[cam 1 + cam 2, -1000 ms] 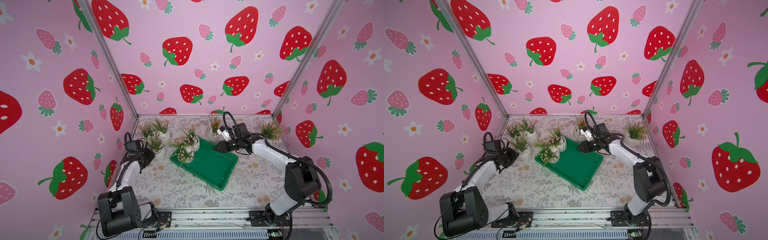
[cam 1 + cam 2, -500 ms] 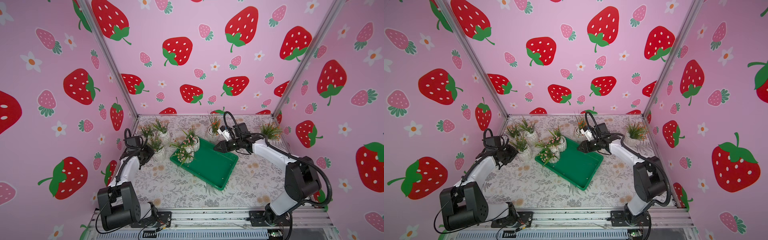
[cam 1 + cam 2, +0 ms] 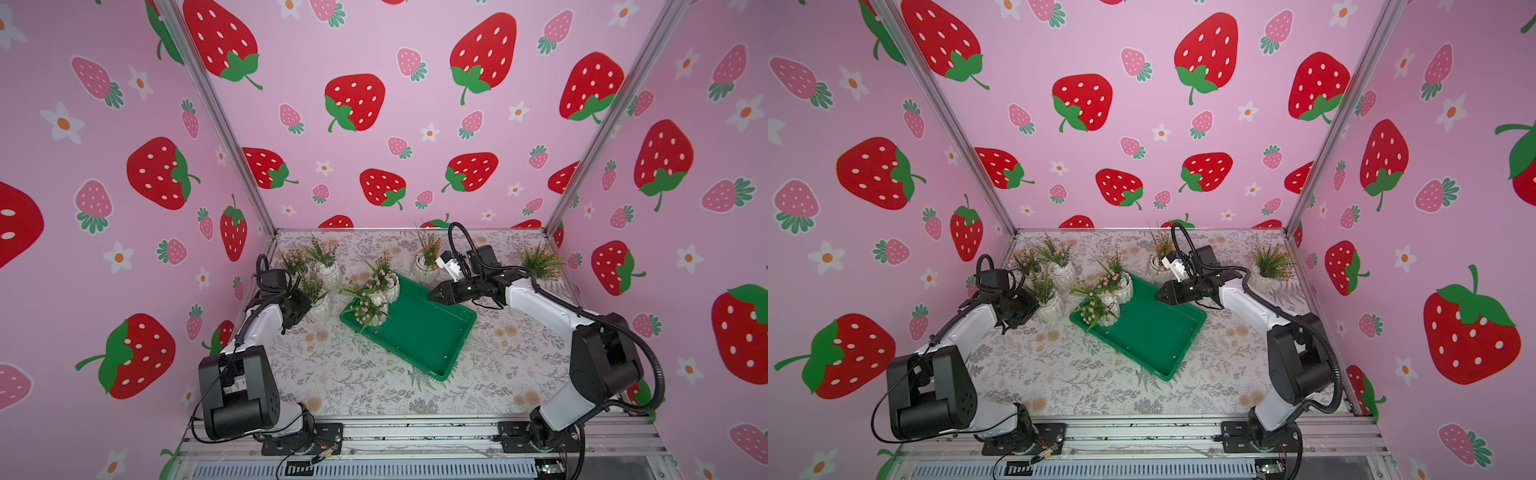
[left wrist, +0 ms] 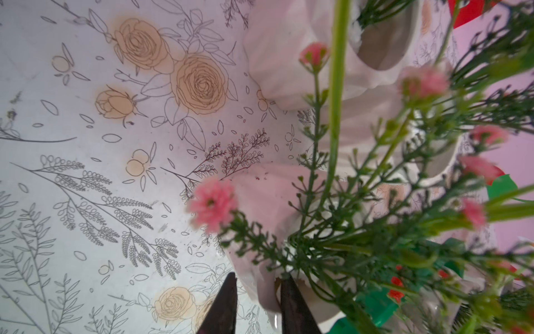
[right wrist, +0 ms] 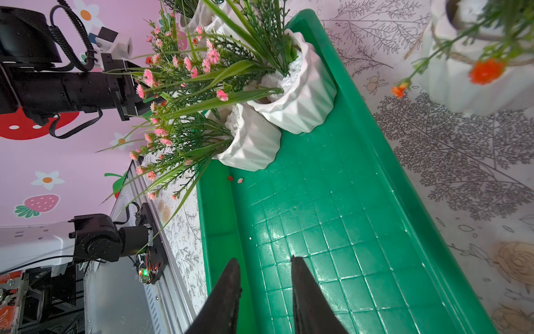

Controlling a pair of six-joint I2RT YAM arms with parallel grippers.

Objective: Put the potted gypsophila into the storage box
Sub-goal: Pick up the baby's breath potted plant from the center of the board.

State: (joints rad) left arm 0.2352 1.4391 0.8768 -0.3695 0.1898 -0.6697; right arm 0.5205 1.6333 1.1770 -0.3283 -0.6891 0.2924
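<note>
In both top views the left arm [image 3: 257,320] rises from its base at 7 o'clock of the scene. Its elbow is folded low and its white forearm reaches toward 1 o'clock. The left gripper [image 4: 258,277] points mostly down, tilted toward 3 o'clock, and the left wrist view shows its dark jaws standing slightly apart. The right arm [image 3: 540,307] climbs from its base at 5 o'clock and stretches toward 10 o'clock. The right gripper [image 5: 264,261] is tilted downward, pointing at 9 o'clock, its jaws parted with nothing between them.

Robot test booth, pink strawberry-print walls [image 3: 415,54], aluminium corner posts [image 3: 221,120], flower-patterned table cover [image 3: 353,374], left arm [image 3: 259,322] and right arm [image 3: 540,305] bolted to a metal rail [image 3: 415,434].
</note>
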